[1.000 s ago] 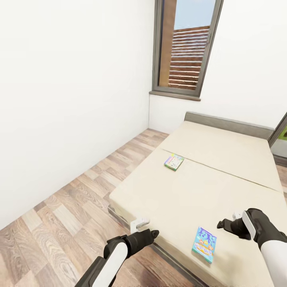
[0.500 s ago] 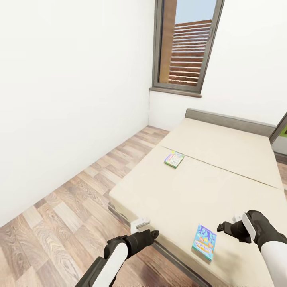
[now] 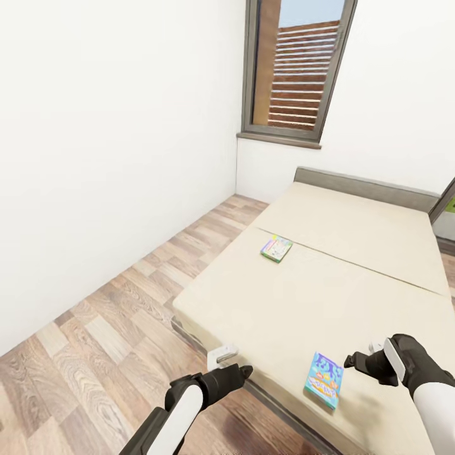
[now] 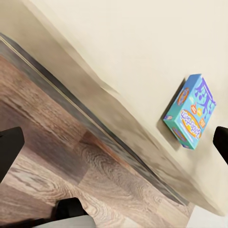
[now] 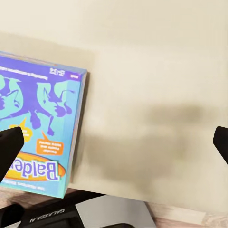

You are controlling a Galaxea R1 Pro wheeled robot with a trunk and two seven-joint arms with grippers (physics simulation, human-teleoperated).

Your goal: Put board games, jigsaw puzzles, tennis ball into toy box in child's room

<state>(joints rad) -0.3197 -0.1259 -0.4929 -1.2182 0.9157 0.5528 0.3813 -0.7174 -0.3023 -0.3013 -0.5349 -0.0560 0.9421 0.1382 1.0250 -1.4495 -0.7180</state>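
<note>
Over the bed (image 3: 354,265) we are hovering both end effectors, right end effector (image 3: 361,361) spread wide and empty beside the blue board game (image 3: 323,379), left end effector (image 3: 237,374) likewise empty.

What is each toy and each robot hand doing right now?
Blue board game: lying flat near the bed's front edge, not held.
Green-and-white board game: lying flat farther up the bed, untouched.
Left hand: open, empty, over the floor by the bed's corner.
Right hand: open, empty, above the bed beside the blue game.
</note>
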